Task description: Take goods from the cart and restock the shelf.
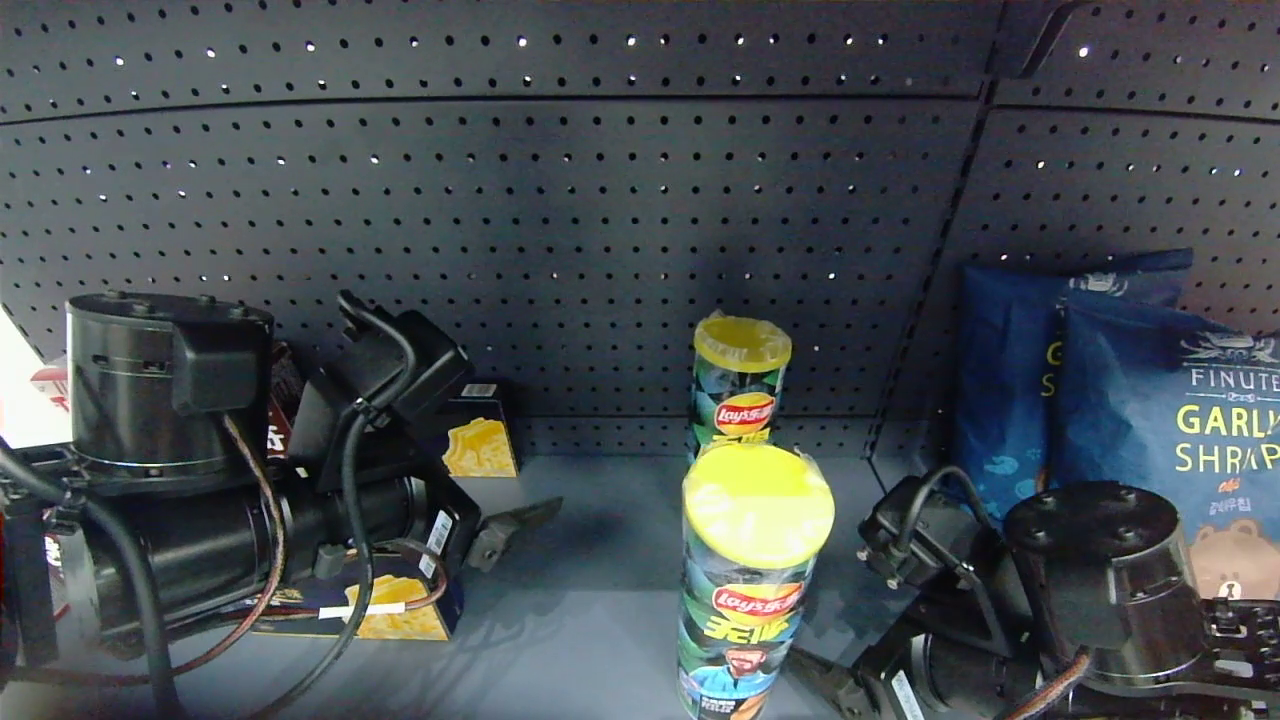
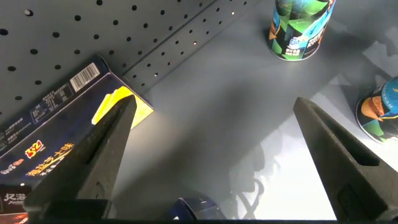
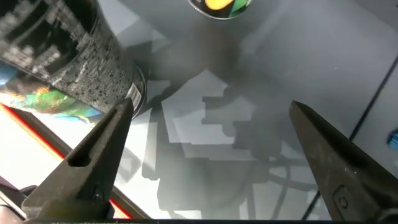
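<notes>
The front chip can [image 1: 757, 580] stands upright on the shelf [image 1: 600, 560] with its yellow lid on; the rear chip can [image 1: 741, 385] stands directly behind it, apart from it and near the pegboard back [image 1: 560, 250]. The right gripper [image 3: 210, 109] sits low, just to the right of the front chip can, jaws spread wide and empty; the can wall lies just beside one finger [image 3: 93, 162], outside the gap. The left gripper [image 2: 213, 106] lies well to the left of the front chip can, jaws likewise apart and holding nothing; a cheese-print box [image 1: 395, 615] lies under that arm, and a second box [image 1: 480, 445] stands farther left of the rear can, near one left finger. Blue snack bags [image 1: 1150, 400] stand well to the right of the can. Judged from this layout, the goods are set down and the step in hand is using the right gripper to nudge the front can left into line. Move the right arm gently left against the front chip can with the jaws open; a sudden sweep would likely tip so tall and narrow a can. Raise the left arm off the box before retreating, so that the box is not dragged along.
</notes>
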{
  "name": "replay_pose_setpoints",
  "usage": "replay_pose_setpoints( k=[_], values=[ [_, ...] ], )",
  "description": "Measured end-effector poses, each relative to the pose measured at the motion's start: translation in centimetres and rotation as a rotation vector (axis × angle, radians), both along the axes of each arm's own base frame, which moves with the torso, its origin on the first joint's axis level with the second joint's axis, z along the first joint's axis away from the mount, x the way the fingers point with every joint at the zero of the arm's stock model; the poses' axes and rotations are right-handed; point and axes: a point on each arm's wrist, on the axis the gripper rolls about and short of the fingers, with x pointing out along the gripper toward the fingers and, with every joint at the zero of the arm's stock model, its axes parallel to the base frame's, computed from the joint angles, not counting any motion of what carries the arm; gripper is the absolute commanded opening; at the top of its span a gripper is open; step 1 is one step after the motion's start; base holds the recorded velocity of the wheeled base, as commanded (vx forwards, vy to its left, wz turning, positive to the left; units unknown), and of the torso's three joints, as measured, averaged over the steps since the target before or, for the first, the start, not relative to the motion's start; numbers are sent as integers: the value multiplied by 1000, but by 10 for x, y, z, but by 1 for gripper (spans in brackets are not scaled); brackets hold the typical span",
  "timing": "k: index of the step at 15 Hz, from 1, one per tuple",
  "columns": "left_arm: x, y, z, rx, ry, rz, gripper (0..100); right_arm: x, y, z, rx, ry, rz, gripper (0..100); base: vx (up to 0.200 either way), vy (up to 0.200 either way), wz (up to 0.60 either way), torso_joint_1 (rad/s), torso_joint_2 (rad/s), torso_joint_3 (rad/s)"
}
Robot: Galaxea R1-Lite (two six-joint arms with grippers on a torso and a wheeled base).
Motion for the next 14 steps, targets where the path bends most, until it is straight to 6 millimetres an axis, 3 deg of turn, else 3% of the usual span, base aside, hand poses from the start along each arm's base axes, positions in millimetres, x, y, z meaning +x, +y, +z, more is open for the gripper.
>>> replay_pose_setpoints(
  k=[14],
  values=[
    [-1,1,-3,5,12,0,100,2,16,-2,-5,3,31,100,0,0,0,0,0,0]
  ],
)
